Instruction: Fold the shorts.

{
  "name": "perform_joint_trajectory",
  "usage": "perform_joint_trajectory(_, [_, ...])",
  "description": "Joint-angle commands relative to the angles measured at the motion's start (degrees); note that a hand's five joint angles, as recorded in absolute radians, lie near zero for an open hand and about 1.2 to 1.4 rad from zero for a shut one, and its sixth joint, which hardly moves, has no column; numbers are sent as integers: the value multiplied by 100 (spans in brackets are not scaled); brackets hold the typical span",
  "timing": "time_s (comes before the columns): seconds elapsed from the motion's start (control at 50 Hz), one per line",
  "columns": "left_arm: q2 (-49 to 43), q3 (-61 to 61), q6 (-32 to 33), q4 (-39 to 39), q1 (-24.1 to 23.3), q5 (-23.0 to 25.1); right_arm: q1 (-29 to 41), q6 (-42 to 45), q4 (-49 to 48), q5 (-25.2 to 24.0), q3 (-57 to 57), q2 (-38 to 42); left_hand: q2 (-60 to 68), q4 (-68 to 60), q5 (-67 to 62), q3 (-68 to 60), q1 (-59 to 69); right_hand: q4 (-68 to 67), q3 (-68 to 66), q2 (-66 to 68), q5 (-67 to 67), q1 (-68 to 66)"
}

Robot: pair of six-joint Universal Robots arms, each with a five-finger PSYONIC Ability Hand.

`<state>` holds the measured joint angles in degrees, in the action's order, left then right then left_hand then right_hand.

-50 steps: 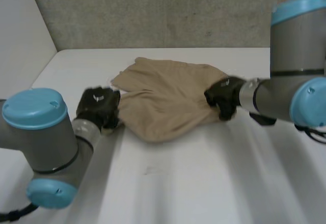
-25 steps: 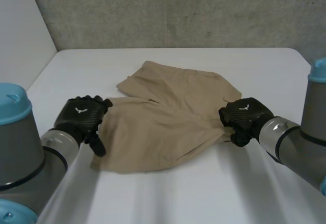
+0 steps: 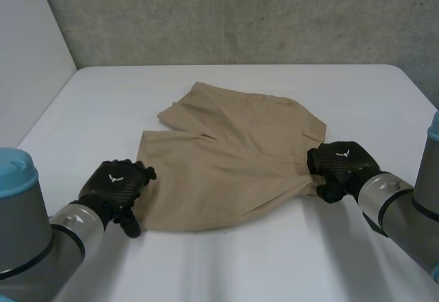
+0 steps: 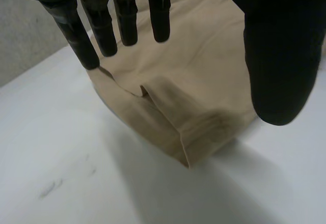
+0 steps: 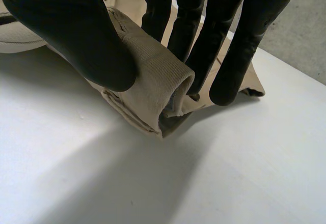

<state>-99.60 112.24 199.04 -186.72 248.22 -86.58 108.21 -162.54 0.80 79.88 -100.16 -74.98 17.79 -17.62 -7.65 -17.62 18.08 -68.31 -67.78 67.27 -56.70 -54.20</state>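
A white table (image 3: 226, 268) stands before a rough grey wall (image 3: 240, 14), with a plain white panel (image 3: 27, 48) at the left. The tan shorts (image 3: 233, 158) lie flat near the middle of the table, one layer lapped over another.

The left hand (image 3: 115, 185) is at the shorts' near left corner. In the left wrist view its fingers (image 4: 104, 25) are straight and spread well away from the thumb (image 4: 275, 56), holding nothing; the corner of the cloth lies on the table beneath the palm.

The right hand (image 3: 341, 168) is at the shorts' right edge. In the right wrist view its thumb (image 5: 76, 35) presses a rolled fold of cloth against the fingers (image 5: 239, 46), so that edge is pinched and bunched up off the table.

Each hand bears a small white mark on its back, too small to read. The upper parts of both arms are cut off, and the right palm hides the cloth under it.
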Motion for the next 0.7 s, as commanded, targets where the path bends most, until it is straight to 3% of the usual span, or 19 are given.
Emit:
perform_joint_trajectory(0.02, [-173, 8, 30, -286, -55, -44, -1, 3, -28, 1, -48, -8, 656, -673, -669, -672, 627, -1169, -1222, 1273, -1330, -2580])
perform_joint_trajectory(0.7, [-1026, -326, 48, -312, -37, -70, 7, 3, -98, 1, -74, 1, 1462, -1479, -1476, -1479, 1433, -1169, -1222, 1273, -1330, -2580])
